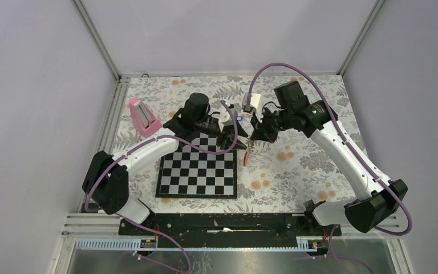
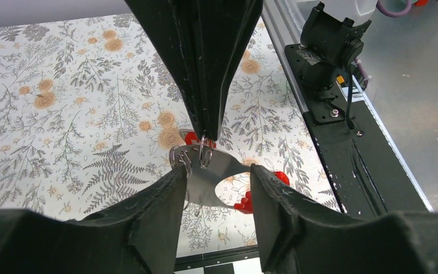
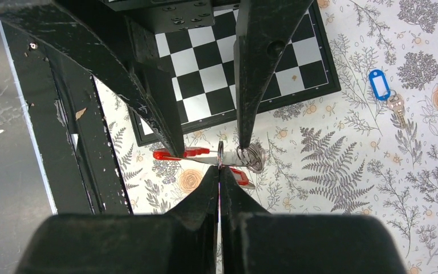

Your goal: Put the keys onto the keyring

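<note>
The keyring fob (image 3: 202,154), a flat metal piece with red ends, is held above the floral cloth between my two grippers. My left gripper (image 2: 217,171) spans it lengthwise, one finger (image 2: 168,194) against a coiled ring (image 2: 180,157), the other by a red end (image 2: 280,177). My right gripper (image 3: 220,168) is shut on a thin ring (image 3: 220,152) standing up from the fob. A red tag (image 3: 239,176) hangs just under the fob; its attachment is unclear. The blue-tagged key (image 3: 381,84) lies alone on the cloth. In the top view the two grippers, left (image 1: 231,141) and right (image 1: 255,136), meet.
The chessboard (image 1: 197,171) lies on the cloth in front of the left gripper. A pink wedge block (image 1: 142,117) stands at the far left. The black base rail (image 2: 342,142) runs along the near edge.
</note>
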Motion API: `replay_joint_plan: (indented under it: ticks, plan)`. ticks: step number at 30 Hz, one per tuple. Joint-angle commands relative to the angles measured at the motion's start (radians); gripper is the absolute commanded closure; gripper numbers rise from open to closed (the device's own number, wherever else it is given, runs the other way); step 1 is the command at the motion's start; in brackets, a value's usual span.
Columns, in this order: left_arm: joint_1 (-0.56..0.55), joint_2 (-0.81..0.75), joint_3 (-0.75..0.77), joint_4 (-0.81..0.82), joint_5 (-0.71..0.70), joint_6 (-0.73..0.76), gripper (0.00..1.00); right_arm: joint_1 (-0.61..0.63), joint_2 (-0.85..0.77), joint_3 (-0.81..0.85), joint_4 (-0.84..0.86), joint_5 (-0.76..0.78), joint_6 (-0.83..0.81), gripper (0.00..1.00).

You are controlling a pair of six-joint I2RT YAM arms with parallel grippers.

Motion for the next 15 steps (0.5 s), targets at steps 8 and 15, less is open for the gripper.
replay_joint_plan:
  ticks: [8, 15]
  plan:
    - [-0.006, -0.004, 0.024, 0.144, 0.028, -0.087, 0.68, 0.013, -0.004, 0.006, 0.010, -0.012, 0.016, 1.00]
    - [-0.006, 0.005, 0.026, 0.174, 0.025, -0.124, 0.82, 0.013, -0.009, -0.007, 0.014, -0.009, 0.016, 1.00]
